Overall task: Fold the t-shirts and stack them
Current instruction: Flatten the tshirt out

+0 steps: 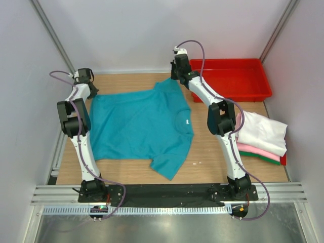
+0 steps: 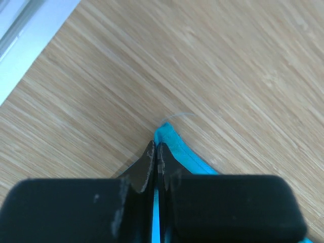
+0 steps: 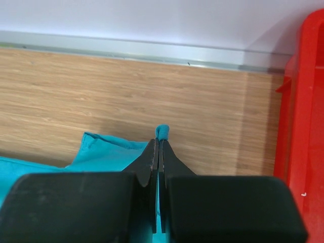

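The teal t-shirt [image 1: 139, 124] lies spread flat on the wooden table, its neck with a small white label toward the right. My left gripper [image 1: 90, 92] is shut on the shirt's far left hem corner [image 2: 167, 137]. My right gripper [image 1: 177, 77] is shut on the tip of the far sleeve [image 3: 162, 131]. Teal cloth shows between both pairs of fingers. A stack of folded white [image 1: 260, 132], pink [image 1: 258, 152] and green [image 1: 268, 160] t-shirts sits at the right edge.
A red plastic tray [image 1: 230, 78] stands at the back right, close beside the right gripper; its wall shows in the right wrist view [image 3: 298, 111]. White walls enclose the table on three sides. Bare wood lies beyond both grippers.
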Robot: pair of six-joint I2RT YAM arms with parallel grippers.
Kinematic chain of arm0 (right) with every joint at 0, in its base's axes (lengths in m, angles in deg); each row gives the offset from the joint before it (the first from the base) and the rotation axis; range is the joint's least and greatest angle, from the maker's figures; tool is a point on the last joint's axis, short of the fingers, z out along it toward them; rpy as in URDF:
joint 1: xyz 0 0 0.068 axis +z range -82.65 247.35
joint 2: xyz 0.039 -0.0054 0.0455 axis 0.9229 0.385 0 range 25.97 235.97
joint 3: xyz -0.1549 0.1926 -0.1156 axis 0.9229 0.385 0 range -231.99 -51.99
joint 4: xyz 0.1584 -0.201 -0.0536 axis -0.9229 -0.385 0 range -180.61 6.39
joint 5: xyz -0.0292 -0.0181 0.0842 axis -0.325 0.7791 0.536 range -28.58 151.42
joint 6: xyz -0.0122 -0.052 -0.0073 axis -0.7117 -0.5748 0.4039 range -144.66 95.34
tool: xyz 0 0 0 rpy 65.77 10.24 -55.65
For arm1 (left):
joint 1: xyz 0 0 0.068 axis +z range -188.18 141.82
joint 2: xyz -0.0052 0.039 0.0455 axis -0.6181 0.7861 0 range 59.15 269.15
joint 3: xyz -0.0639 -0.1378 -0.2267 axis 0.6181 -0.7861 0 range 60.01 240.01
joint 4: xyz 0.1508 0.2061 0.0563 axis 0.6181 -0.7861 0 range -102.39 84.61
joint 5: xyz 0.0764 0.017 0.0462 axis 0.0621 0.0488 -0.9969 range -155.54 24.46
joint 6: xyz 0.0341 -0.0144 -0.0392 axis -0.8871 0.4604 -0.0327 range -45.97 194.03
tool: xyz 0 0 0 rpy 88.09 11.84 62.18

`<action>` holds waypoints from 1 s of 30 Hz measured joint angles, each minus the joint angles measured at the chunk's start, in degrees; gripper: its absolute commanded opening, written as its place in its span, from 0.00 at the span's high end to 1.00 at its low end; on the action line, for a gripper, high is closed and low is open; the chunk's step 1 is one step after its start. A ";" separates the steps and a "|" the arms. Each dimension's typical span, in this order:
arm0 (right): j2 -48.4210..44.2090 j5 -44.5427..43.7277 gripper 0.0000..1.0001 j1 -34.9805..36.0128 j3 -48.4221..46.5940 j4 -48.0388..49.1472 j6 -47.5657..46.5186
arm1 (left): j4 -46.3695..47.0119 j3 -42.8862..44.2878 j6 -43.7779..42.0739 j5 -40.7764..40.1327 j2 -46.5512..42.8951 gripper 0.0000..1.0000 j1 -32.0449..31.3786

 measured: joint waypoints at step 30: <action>-34.58 3.08 0.99 0.59 10.62 6.60 -5.97 | 8.94 -15.41 -7.80 7.69 -42.60 1.00 0.15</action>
